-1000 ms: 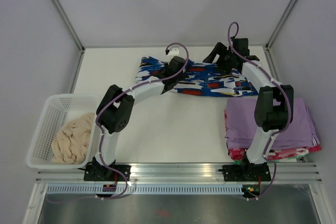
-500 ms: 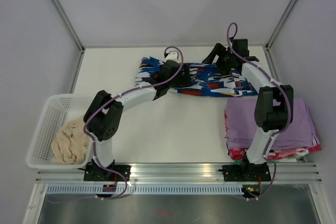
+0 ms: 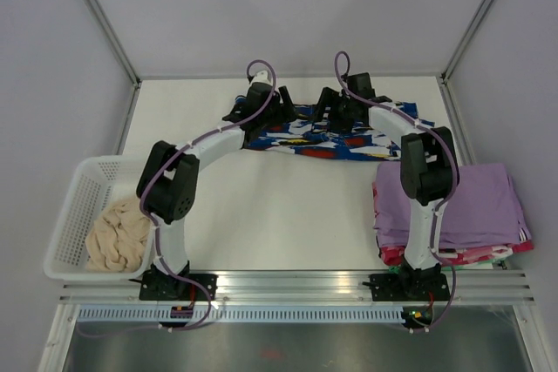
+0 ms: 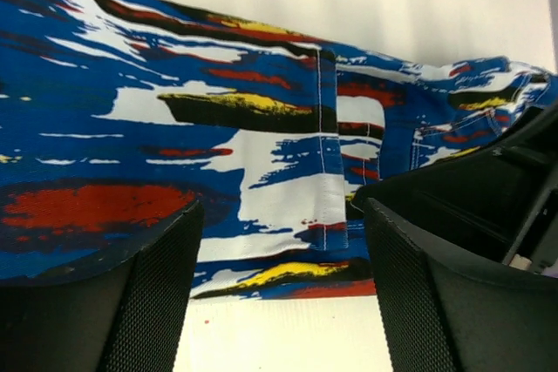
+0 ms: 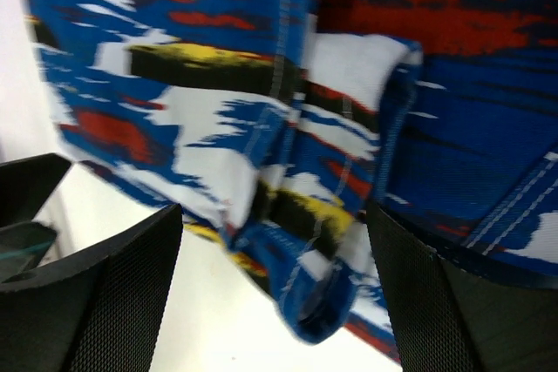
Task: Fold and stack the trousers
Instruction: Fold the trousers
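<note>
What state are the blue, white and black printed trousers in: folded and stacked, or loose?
Loose: the trousers lie rumpled at the far side of the white table, not on the folded lilac pile.

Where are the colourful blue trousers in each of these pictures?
Top external: the trousers lie across the far side of the table, beneath both grippers.
Left wrist: the trousers fill the upper part of the picture, beyond the fingers.
Right wrist: the trousers fill most of the picture.
Shared landmark: the white table, which shows bare beside the trousers' edge in every view.
</note>
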Controlling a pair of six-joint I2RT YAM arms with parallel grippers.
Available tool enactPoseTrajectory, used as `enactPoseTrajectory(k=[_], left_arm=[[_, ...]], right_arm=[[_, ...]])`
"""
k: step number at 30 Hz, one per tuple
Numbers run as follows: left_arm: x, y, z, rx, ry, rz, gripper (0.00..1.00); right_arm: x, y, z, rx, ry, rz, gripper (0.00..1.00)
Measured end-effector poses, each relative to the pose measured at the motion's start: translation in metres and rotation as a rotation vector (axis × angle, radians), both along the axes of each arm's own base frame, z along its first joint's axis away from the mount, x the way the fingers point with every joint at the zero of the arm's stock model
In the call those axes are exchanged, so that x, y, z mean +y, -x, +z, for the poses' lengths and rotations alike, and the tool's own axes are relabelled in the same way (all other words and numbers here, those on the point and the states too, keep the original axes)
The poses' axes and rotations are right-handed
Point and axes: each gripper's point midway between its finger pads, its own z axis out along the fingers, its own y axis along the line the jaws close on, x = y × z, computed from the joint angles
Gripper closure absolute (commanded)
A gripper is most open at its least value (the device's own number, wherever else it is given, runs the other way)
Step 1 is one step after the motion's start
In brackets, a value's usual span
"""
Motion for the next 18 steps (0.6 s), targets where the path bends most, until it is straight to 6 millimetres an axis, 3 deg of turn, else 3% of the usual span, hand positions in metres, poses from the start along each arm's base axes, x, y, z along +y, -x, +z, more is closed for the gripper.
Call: enactPoseTrajectory(k=[5,11,14,15,18], left_arm=[[-0.005,0.003,-0.022,0.064,-0.017,-0.029,0.26],[-0.004,0.015,-0.04,0.121,-0.064,-0.101,0.3],[-0.011,0.022,-0.04,0.105,-0.087,-0.198,0.3],[-0.013,0.024,-0.041,0.101,-0.094,-0.221,0.3],[-0.017,0.028,-0.047,0.102,-0.112,-0.263,0.32]], right_arm=[[-0.012,-0.004,-0.035,0.051,0.064,-0.029,0.09],[-0.011,-0.013,-0.049,0.04,0.103,-0.025,0.21],[-0.012,-0.016,-0.053,0.03,0.128,-0.026,0.44],[-0.013,-0.016,-0.054,0.03,0.138,-0.032,0.61],[-0.016,-0.018,-0.054,0.02,0.154,-0.031,0.7]])
